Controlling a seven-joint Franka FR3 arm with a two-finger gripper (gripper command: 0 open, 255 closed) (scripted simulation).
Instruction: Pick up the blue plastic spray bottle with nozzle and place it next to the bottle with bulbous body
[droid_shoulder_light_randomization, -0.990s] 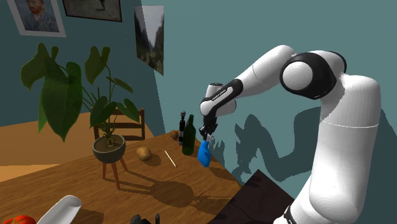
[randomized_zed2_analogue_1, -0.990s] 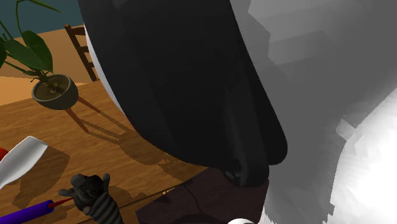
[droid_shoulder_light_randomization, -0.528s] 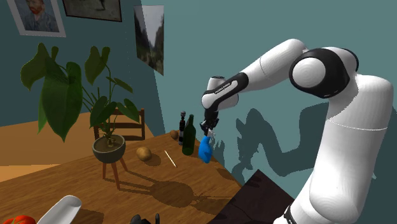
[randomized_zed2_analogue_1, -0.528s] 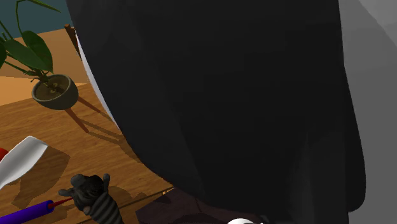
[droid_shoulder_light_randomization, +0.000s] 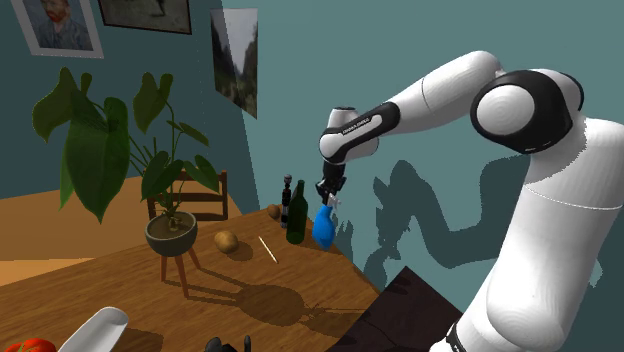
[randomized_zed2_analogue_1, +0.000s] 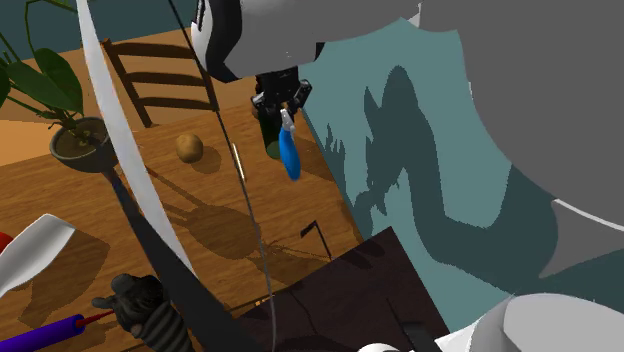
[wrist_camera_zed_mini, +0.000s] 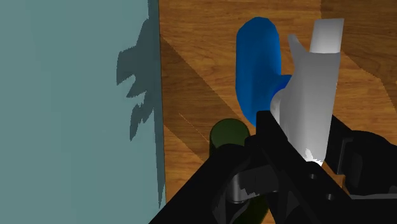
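My gripper (droid_shoulder_light_randomization: 325, 198) is shut on the white nozzle head (wrist_camera_zed_mini: 312, 95) of the blue spray bottle (droid_shoulder_light_randomization: 323, 229), which hangs tilted below it, close to the teal wall. In the wrist view the blue body (wrist_camera_zed_mini: 259, 60) points away over the wooden tabletop (wrist_camera_zed_mini: 203, 51), and the black fingers (wrist_camera_zed_mini: 280, 137) clasp the nozzle. A dark green bottle (droid_shoulder_light_randomization: 296, 215) stands right beside the spray bottle, and its top (wrist_camera_zed_mini: 230, 135) shows by the fingers. A smaller dark bottle (droid_shoulder_light_randomization: 286, 206) stands just behind it. The spray bottle (randomized_zed2_analogue_1: 289, 156) hangs under the gripper (randomized_zed2_analogue_1: 281, 106); whether its base touches the table I cannot tell.
A potato (droid_shoulder_light_randomization: 226, 240) and a thin pale stick (droid_shoulder_light_randomization: 267, 249) lie on the table. A potted plant (droid_shoulder_light_randomization: 170, 233) on legs stands further toward the shoulder view's left, with a wooden chair (randomized_zed2_analogue_1: 160, 75) behind. A white dish (randomized_zed2_analogue_1: 30, 250) and a dark toy (randomized_zed2_analogue_1: 145, 305) lie at the near end.
The arm has swung up and toward the wall, carrying the spray bottle slightly higher and closer to the green bottle. It no longer blocks the second exterior view.
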